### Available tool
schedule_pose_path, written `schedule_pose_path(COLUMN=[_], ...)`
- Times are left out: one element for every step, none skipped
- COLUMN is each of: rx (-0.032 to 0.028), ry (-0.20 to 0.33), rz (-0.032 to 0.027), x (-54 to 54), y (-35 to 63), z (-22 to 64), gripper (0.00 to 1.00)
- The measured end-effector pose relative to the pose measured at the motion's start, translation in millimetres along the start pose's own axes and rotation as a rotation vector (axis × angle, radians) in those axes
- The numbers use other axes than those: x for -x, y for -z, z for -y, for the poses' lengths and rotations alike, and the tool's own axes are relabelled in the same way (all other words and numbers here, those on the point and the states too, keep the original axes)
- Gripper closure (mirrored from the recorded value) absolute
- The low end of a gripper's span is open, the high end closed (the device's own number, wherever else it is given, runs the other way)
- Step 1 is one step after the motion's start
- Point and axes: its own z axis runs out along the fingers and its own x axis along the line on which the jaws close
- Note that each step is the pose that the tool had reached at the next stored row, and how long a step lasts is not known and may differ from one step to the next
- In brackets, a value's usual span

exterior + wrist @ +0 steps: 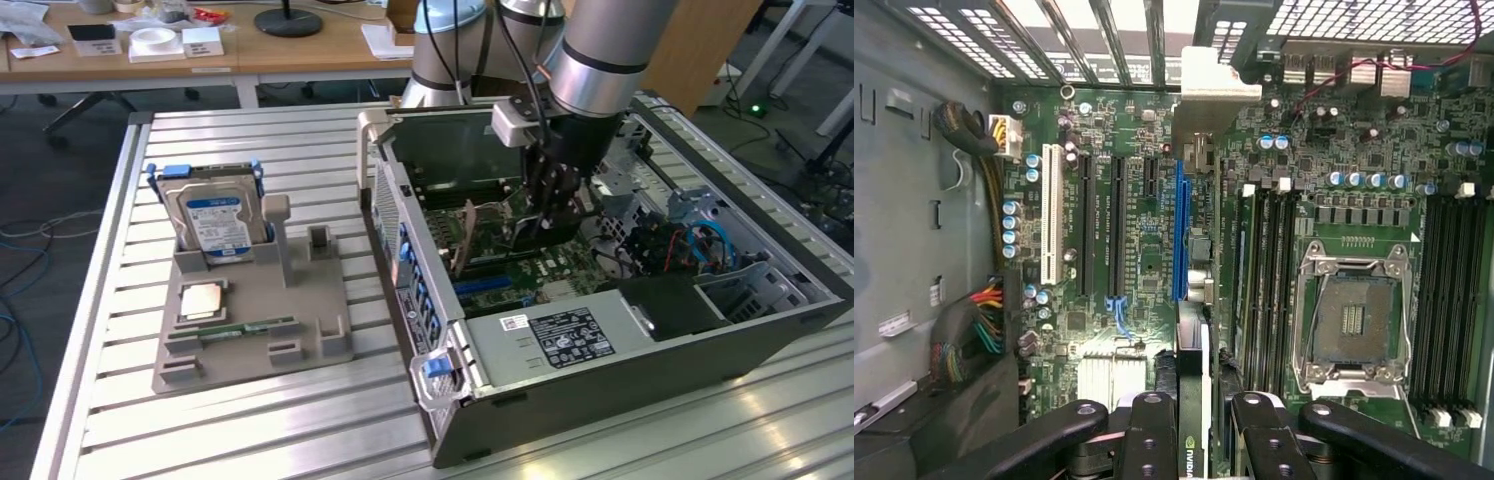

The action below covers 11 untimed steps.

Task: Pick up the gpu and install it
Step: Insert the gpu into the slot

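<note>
A hard drive (214,222) (blue label) stands upright in a grey holder (304,305).

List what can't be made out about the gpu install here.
1. Wrist view: the gpu, edge-on in the gripper, hides its faces; the frame edge cuts it off.
2. Exterior view: the arm hides whether the gpu is seated in the blue slot.
3. Exterior view: the power supply label has print too small to read.

Gripper (1202,425) clamps the gpu (1194,380) edge-on above the motherboard (1144,150), card in line with the long blue slot (1178,230), CPU socket (1351,320) nearby.
</note>
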Motion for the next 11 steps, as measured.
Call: schedule_pose_path(rx=[0.0001,0.0001,0.0,0.0001,0.0001,0.0001,0.0001,0.0,0.0,0.0,0.0], ry=[0.0,0.0,0.0,0.0,0.0,0.0,0.0,0.0,0.0,0.0,0.0], rz=[-0.0001,-0.0002,-0.0001,-0.0001,-0.0001,-0.0002,-0.0003,-0.0003,-0.0003,-0.0001,-0.0002], x=[0.0,0.0,0.0,0.0,0.0,0.0,0.0,0.0,0.0,0.0,0.0], y=[-0.3,-0.6,-1.0,-1.3,-1.6,-1.8,-2.0,-2.3,-2.6,-3.1,-3.6], z=[0.0,-0.1,-0.1,-0.1,-0.2,-0.2,-0.2,-0.2,-0.2,-0.2,-0.3], gripper=[0.74,0.74,0.74,0.74,0.74,0.74,0.74,0.74,0.74,0.74,0.74])
